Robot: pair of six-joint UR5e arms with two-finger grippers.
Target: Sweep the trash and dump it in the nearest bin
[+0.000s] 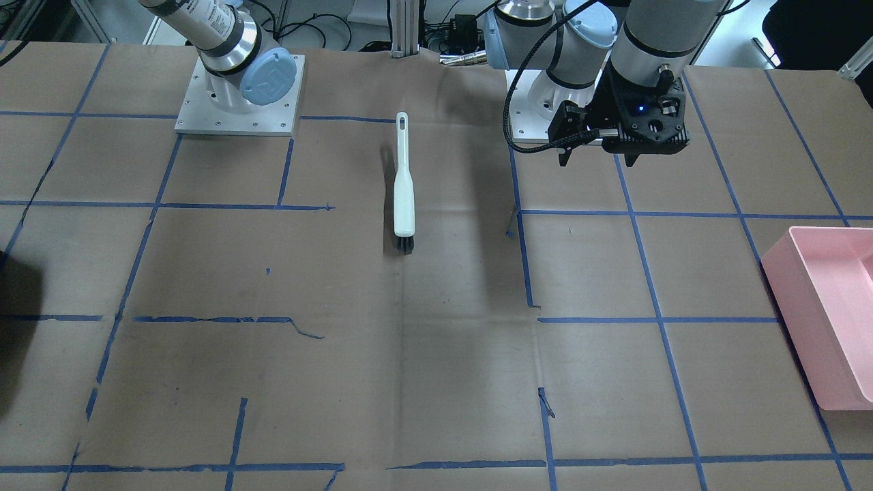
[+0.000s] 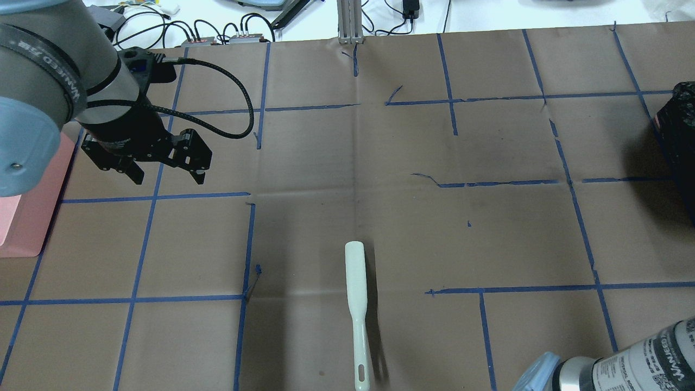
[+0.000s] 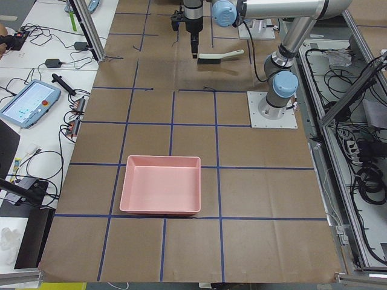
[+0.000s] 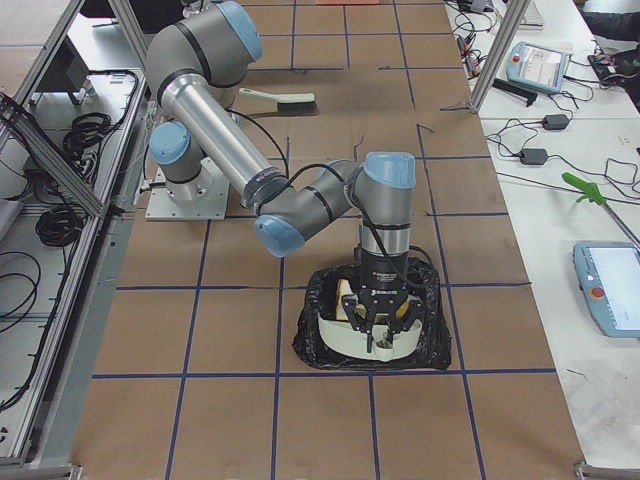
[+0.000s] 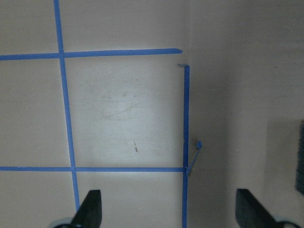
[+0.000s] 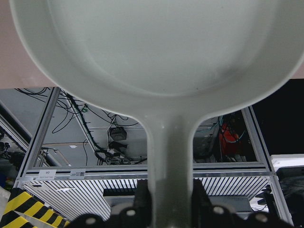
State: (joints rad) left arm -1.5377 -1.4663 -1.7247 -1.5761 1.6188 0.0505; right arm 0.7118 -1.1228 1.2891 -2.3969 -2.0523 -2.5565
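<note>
My right gripper (image 6: 171, 197) is shut on the handle of the pale green dustpan (image 6: 156, 47). In the exterior right view it holds the dustpan (image 4: 362, 345) tipped inside the black bin (image 4: 432, 335). Beige and yellow-brown bits of trash (image 4: 346, 293) show in the bin behind the pan. The bin also shows as a dark shape at the overhead view's right edge (image 2: 678, 125). My left gripper (image 2: 163, 172) is open and empty, hovering above the bare table, also seen in the front-facing view (image 1: 600, 160).
A white hand brush (image 2: 357, 309) with dark bristles lies on the table in the middle, near the robot's side (image 1: 404, 184). The pink tray (image 1: 825, 320) stands at the table's end on my left (image 3: 160, 184). Brown paper with blue tape lines covers the table.
</note>
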